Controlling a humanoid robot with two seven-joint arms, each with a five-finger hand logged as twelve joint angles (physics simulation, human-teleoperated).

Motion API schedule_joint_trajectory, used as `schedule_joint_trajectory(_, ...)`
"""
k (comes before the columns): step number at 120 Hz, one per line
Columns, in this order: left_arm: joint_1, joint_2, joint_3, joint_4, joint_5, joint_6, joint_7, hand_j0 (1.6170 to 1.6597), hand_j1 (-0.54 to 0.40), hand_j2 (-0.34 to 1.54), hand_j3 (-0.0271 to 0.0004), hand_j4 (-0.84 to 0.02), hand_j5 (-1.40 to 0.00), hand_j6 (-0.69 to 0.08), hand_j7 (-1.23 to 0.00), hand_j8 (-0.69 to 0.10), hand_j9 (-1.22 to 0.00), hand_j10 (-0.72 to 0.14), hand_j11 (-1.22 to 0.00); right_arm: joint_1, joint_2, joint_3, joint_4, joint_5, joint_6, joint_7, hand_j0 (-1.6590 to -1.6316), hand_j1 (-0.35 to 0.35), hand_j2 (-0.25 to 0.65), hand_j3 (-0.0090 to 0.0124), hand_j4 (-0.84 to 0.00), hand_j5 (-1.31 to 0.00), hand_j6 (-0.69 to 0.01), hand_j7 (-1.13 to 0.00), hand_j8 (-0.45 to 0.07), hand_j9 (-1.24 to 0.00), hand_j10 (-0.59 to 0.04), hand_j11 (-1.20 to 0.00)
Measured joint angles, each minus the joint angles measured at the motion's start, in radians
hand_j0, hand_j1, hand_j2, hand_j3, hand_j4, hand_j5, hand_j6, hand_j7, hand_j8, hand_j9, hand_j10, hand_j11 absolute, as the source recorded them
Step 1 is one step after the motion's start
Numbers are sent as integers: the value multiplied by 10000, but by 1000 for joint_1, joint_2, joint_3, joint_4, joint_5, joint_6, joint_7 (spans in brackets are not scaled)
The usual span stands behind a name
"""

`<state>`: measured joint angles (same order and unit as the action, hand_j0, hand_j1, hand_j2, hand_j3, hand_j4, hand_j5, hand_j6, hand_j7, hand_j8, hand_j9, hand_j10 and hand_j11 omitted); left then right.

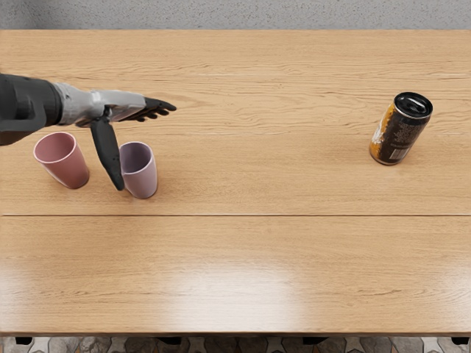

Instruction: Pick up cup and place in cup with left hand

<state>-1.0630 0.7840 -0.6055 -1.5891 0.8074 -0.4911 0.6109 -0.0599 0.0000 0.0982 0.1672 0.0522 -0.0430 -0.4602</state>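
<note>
My left hand [146, 147] reaches in from the left edge in the head view, open, with its fingers stretched to the right and its thumb pointing toward the front of the table. A purple cup [140, 179] stands upright just right of the thumb, whose tip overlaps the cup's left side; whether they touch I cannot tell. The fingers are behind the cup's rim and hold nothing. To the left of the thumb is a pink cup [67, 168], upright and separate from the purple one. My right hand is not in view.
A black and orange can [400, 129] stands on the right part of the wooden table [265, 176], far from both cups. The table's front edge runs along the bottom of the view.
</note>
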Motion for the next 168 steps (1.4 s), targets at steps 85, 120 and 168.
schedule_joint_trajectory(85,149,-95,3,29,321,206,0,16581,2786,135,0,-628,-781,-639,-780,-635,-778,-623,-777,0,0,-1,0,0,1,2,-16581,-3491,1,0,-3,-1,-4,0,-3,0,-2,0)
schedule_joint_trajectory(120,172,-109,7,49,333,252,0,16580,2205,237,0,-1119,-1414,-1131,-1412,-1128,-1411,-1113,-1409,0,0,0,-1,0,2,2,-16581,-3491,2,0,-2,0,-3,0,-2,0,-1,0)
schedule_joint_trajectory(168,200,-130,17,50,334,272,0,16580,990,444,0,-2135,-2734,-2146,-2732,-2143,-2730,-2129,-2729,0,0,0,-1,0,1,2,-16581,-3491,2,0,-2,0,-4,0,-2,0,-1,0)
